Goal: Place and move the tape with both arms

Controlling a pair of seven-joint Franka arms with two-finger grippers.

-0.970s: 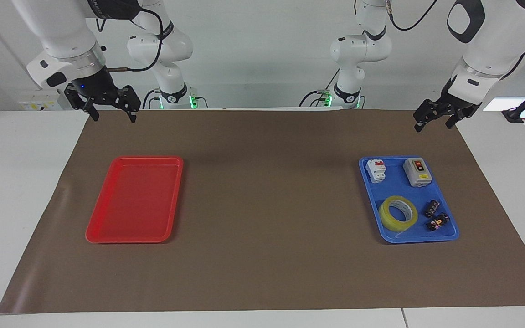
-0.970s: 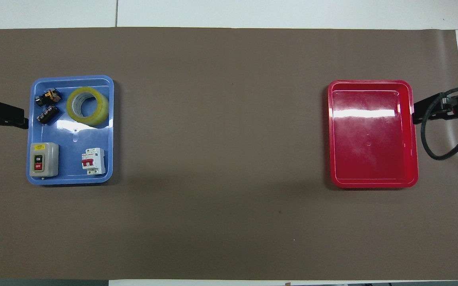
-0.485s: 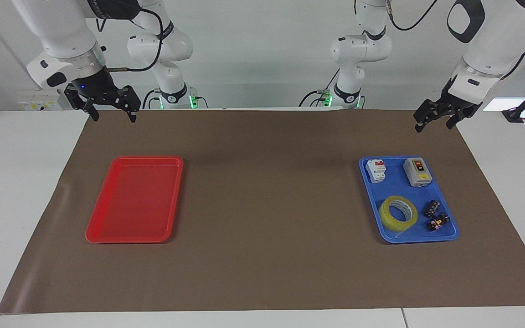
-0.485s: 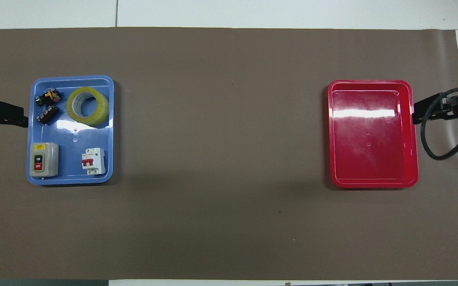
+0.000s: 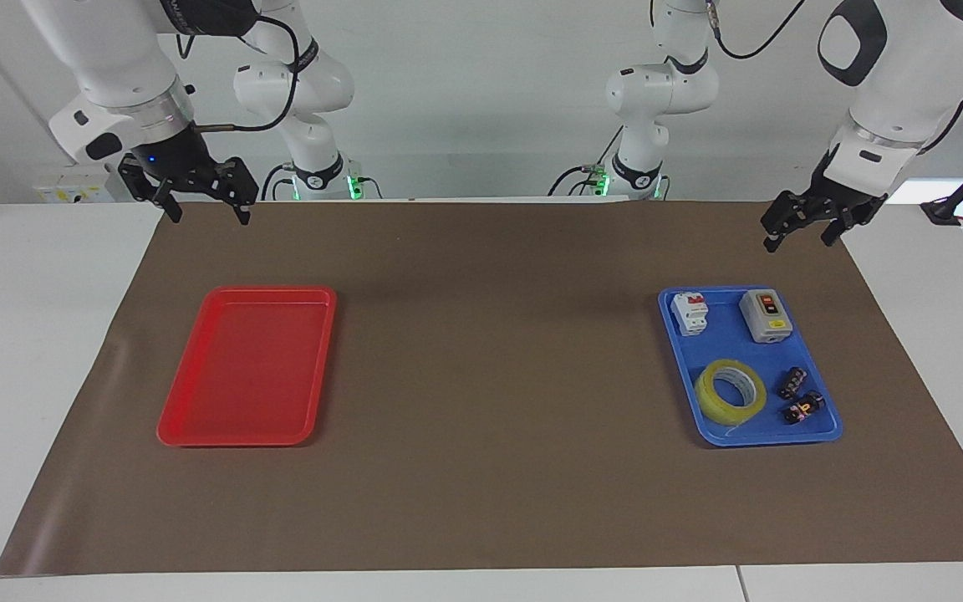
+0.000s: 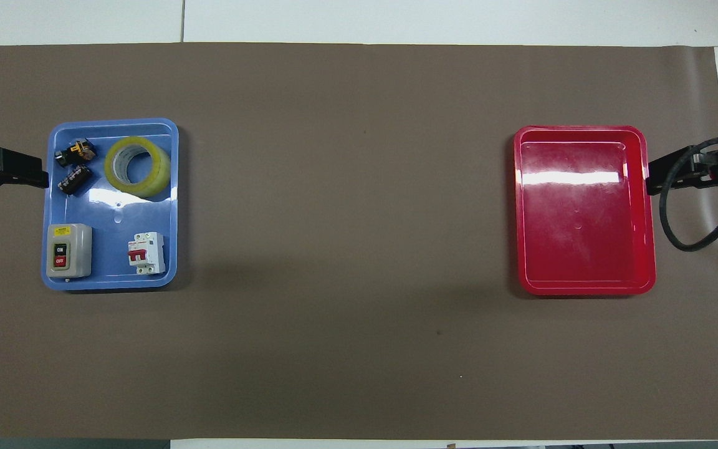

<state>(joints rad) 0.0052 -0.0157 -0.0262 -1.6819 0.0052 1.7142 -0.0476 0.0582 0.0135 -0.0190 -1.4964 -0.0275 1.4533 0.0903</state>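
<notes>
The tape (image 5: 714, 402) is a yellow translucent roll lying flat in the blue tray (image 5: 782, 437), beside two small black connectors (image 5: 792, 382). It also shows in the overhead view (image 6: 154, 181). My left gripper (image 5: 799, 240) is open and empty, up in the air over the brown mat's edge beside the blue tray, apart from the tape; it also shows in the overhead view (image 6: 28, 176). My right gripper (image 5: 208, 214) is open and empty, raised over the mat beside the red tray (image 5: 239, 368), where that arm waits. It also shows in the overhead view (image 6: 677, 174).
The blue tray (image 6: 110, 284) also holds a grey on/off switch box (image 5: 766, 316) and a white circuit breaker (image 5: 690, 313), both nearer to the robots than the tape. The red tray (image 6: 583, 249) holds nothing. A brown mat (image 5: 490, 376) covers the table between the trays.
My left gripper has dropped a little and shifted slightly toward the blue tray. The right arm, the tape and both trays have not moved.
</notes>
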